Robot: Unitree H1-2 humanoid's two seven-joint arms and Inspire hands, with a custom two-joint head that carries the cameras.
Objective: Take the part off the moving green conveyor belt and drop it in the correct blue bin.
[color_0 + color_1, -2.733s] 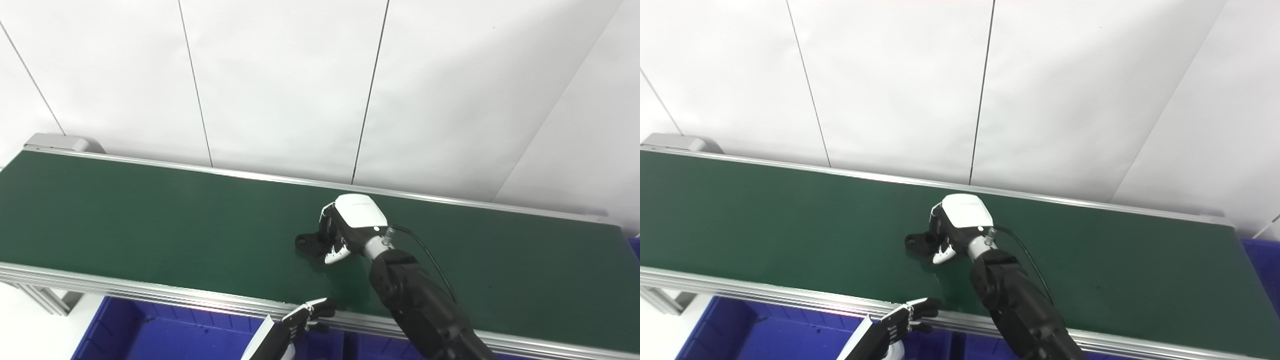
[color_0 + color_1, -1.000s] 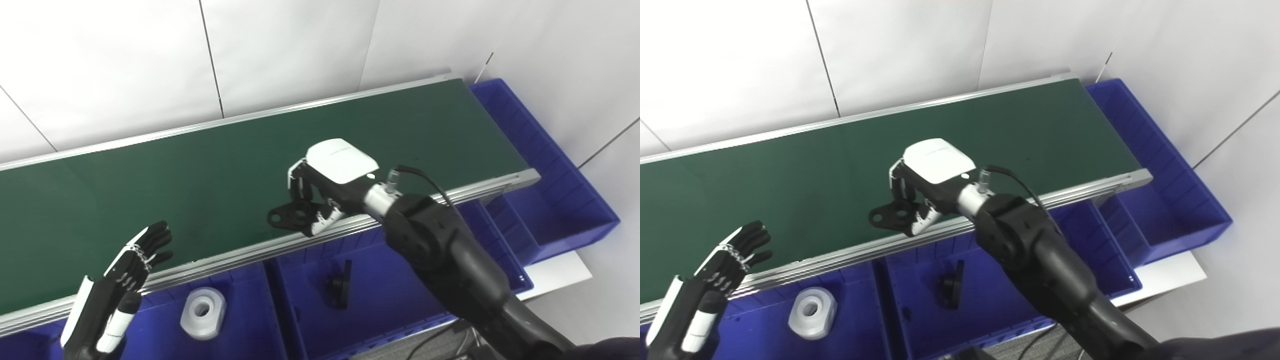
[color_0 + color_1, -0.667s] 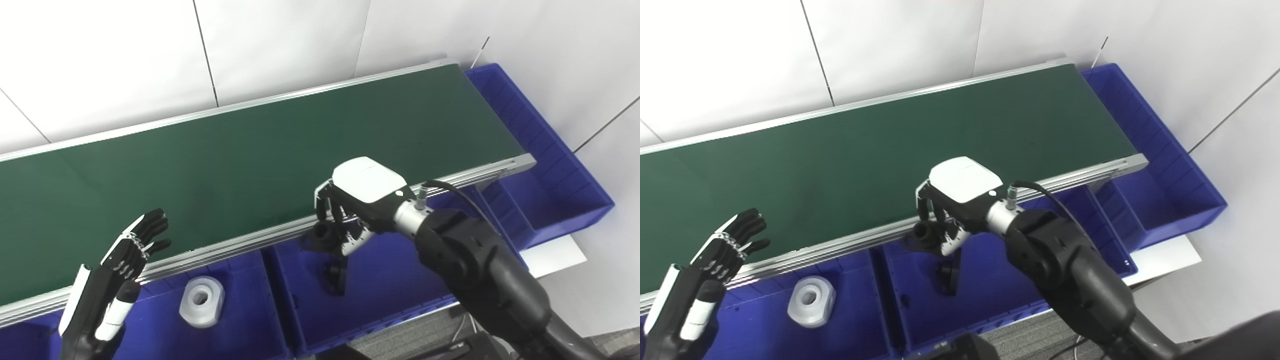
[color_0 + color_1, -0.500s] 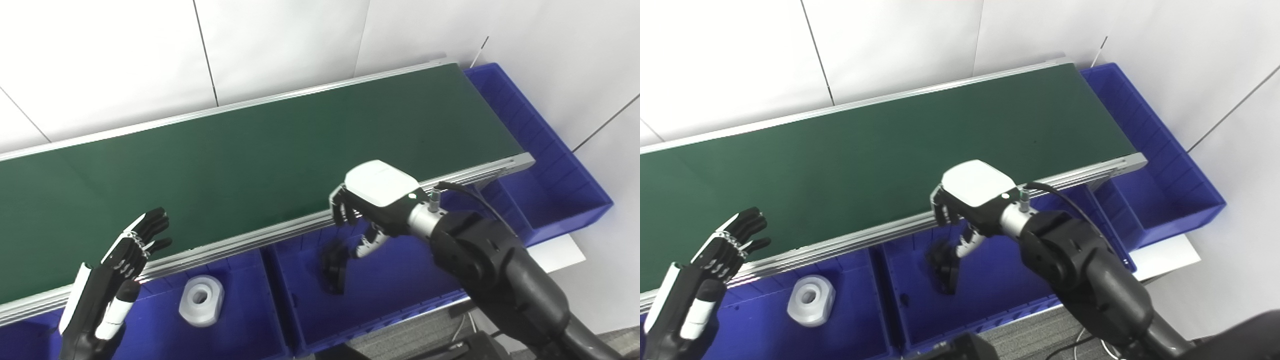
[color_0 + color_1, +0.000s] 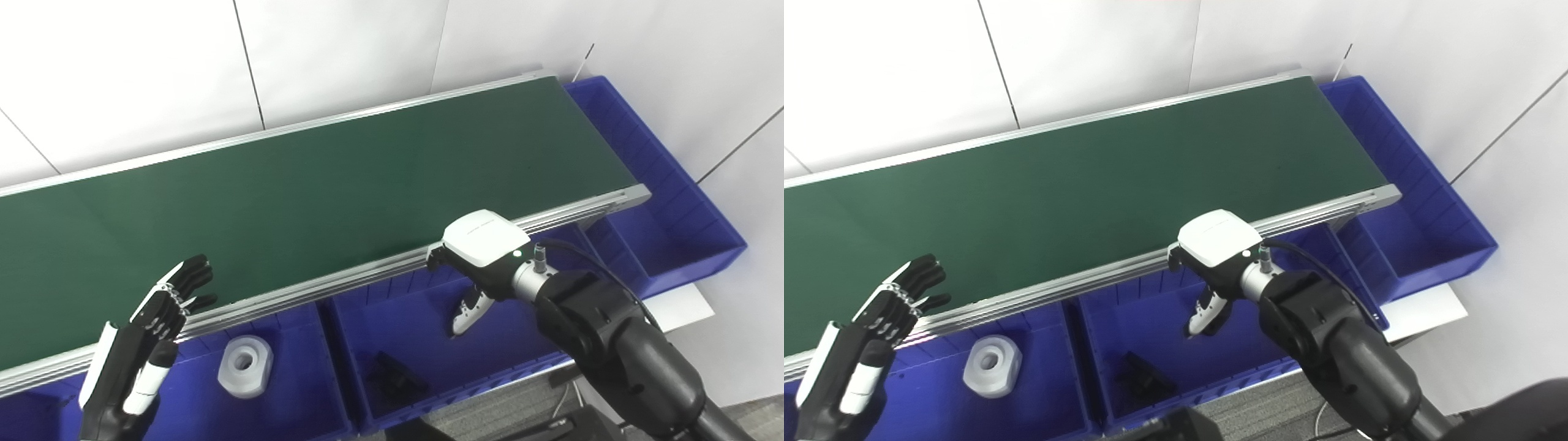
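Below, black parts (image 5: 392,380) blurred in bin (image 5: 490,361), right hand (image 5: 474,269) empty and spread, left hand (image 5: 141,343) splayed, partly cropped.

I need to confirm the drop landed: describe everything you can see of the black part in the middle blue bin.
The black part looks like dark, matte plastic or metal, irregular in outline; finer detail is too dark to tell. It lies on the floor of the middle blue bin, toward its near left corner. The right hand hovers above the bin, apart from it, holding nothing.

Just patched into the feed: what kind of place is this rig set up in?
Likely a parts-sorting test cell: a green conveyor belt against plain white wall panels, blue bins along its near edge, one holding black parts, another a grey part.
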